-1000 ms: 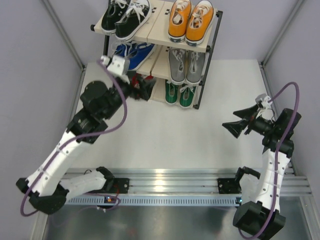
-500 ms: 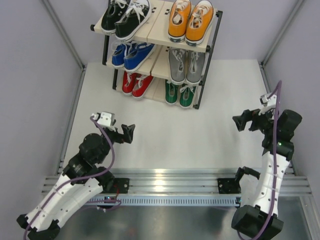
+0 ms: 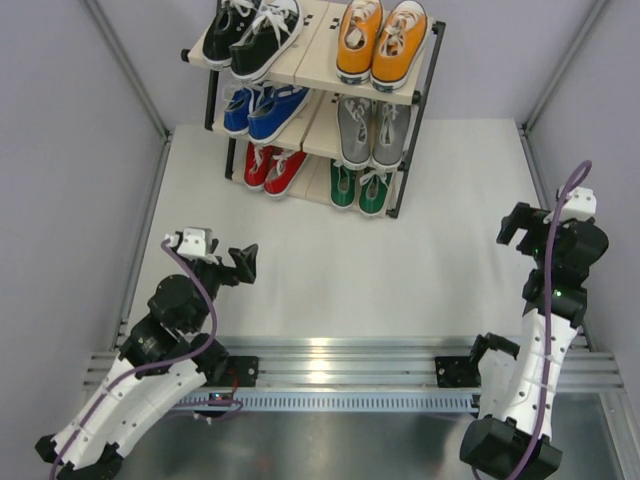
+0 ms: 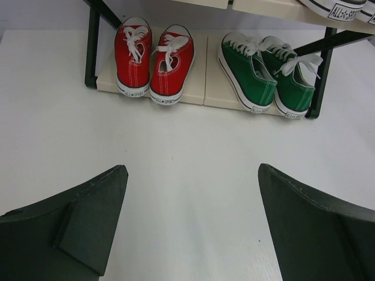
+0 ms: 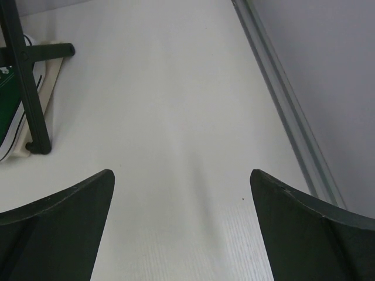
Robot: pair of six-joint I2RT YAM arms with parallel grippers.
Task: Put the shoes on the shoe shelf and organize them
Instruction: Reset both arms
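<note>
Shoes (image 3: 400,45) stood paired on the shoe shelf (image 3: 314,45): black pair (image 3: 250,35) and orange pair (image 3: 362,45) on top, blue pair (image 3: 262,105) and grey pair (image 3: 372,130) mid-tier, red pair (image 3: 272,168) and green pair (image 3: 358,188) lowest. Well apart from them, over the white surface (image 3: 340,270), the left tool (image 3: 247,263) and right tool (image 3: 512,225) each gaped fully, holding nothing.

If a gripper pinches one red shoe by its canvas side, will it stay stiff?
The red shoe probably gives at the canvas upper; its white sole looks stiffer. Loose laces may flop or snag. Flat-soled, it should slide, not roll.
</note>
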